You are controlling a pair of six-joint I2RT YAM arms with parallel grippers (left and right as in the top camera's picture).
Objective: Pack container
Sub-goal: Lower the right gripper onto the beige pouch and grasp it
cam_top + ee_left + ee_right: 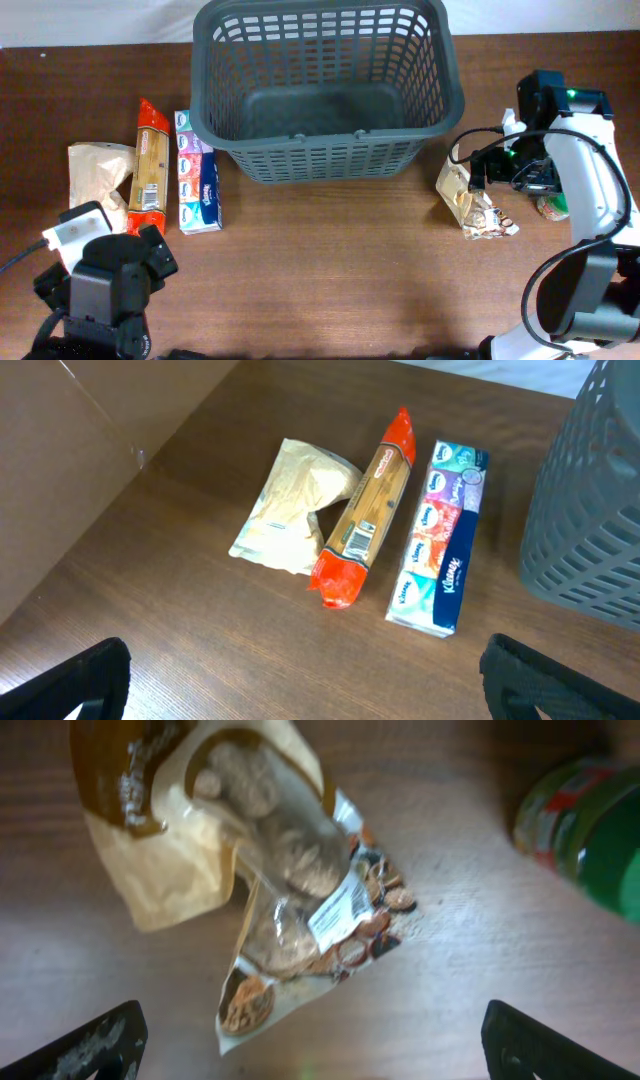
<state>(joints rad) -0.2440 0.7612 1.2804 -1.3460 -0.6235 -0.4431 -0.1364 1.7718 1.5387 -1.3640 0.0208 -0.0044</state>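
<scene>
The container (pixel 320 160), a large dark grey lattice basket, stands empty at the back centre; its wall (pixel 590 490) shows at the right of the left wrist view. My left gripper (pixel 315 685) is open over bare table, short of a beige bag (pixel 290 505), a red-ended pasta pack (pixel 365 525) and a tissue pack (pixel 440 540). My right gripper (pixel 320 1045) is open above a cookie bag (pixel 270 870), holding nothing. The cookie bag (pixel 470 200) lies right of the container.
A green-lidded jar (pixel 590 830) lies beside the cookie bag, partly under the right arm (pixel 590 190). Left of the container lie the beige bag (pixel 95 175), pasta pack (pixel 150 165) and tissue pack (pixel 198 175), side by side.
</scene>
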